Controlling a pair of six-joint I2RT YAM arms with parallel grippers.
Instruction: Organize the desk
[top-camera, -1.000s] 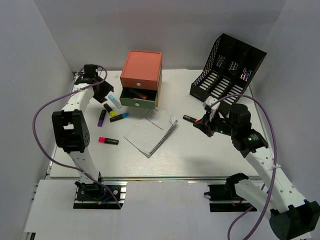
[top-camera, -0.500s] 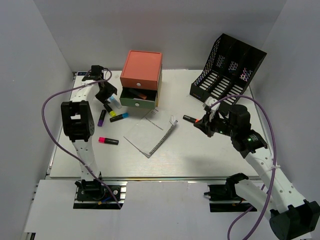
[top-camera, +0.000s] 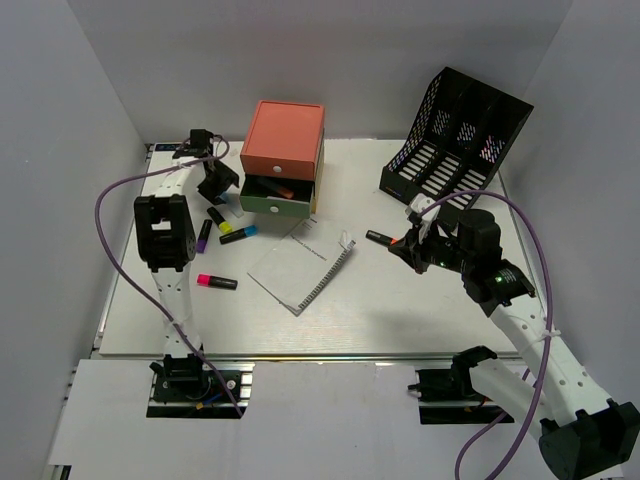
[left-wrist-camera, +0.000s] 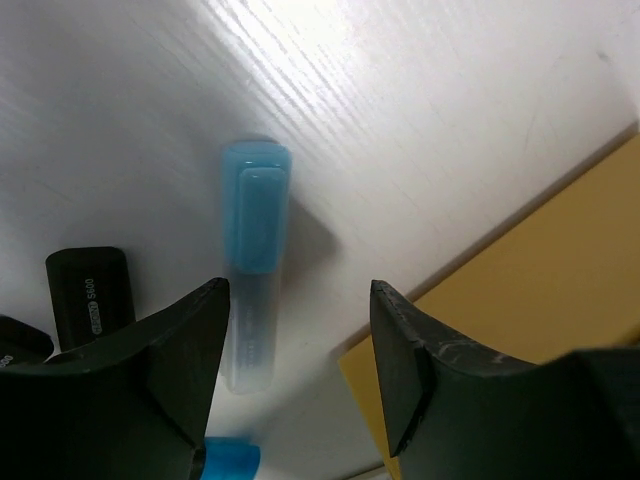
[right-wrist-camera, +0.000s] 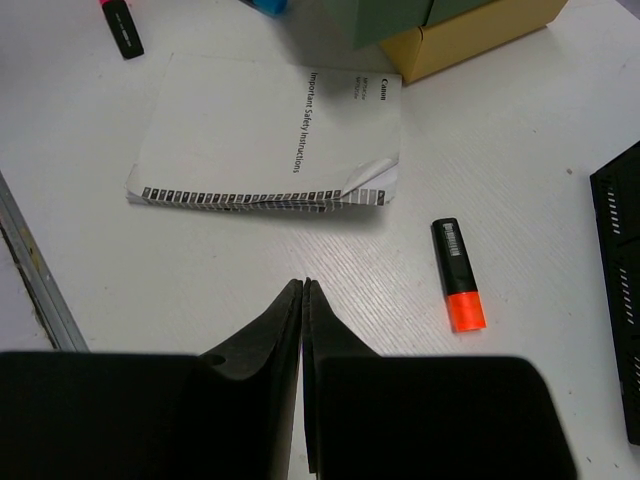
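Observation:
The white desk (top-camera: 400, 310) carries scattered items. My left gripper (top-camera: 218, 184) is open and empty, low over a clear highlighter with a blue cap (left-wrist-camera: 250, 290) beside the drawer box (top-camera: 283, 155). The highlighter lies under its left finger, and the box's yellow side (left-wrist-camera: 540, 280) is by its right finger. My right gripper (top-camera: 410, 248) is shut and empty, its tips (right-wrist-camera: 303, 283) well above the desk. An orange highlighter (right-wrist-camera: 458, 275) lies to its right, and a booklet (right-wrist-camera: 270, 130) lies beyond it.
A black mesh file rack (top-camera: 455, 135) stands at the back right. Purple (top-camera: 203, 236), yellow (top-camera: 224, 222), blue (top-camera: 240, 234) and pink (top-camera: 216, 282) highlighters lie left of the booklet (top-camera: 300, 265). The box's green drawer is open. A metal rail (top-camera: 300, 352) runs along the near edge.
My left gripper has lowered beside the drawer box, and is now over the blue-capped highlighter. The right arm has not moved.

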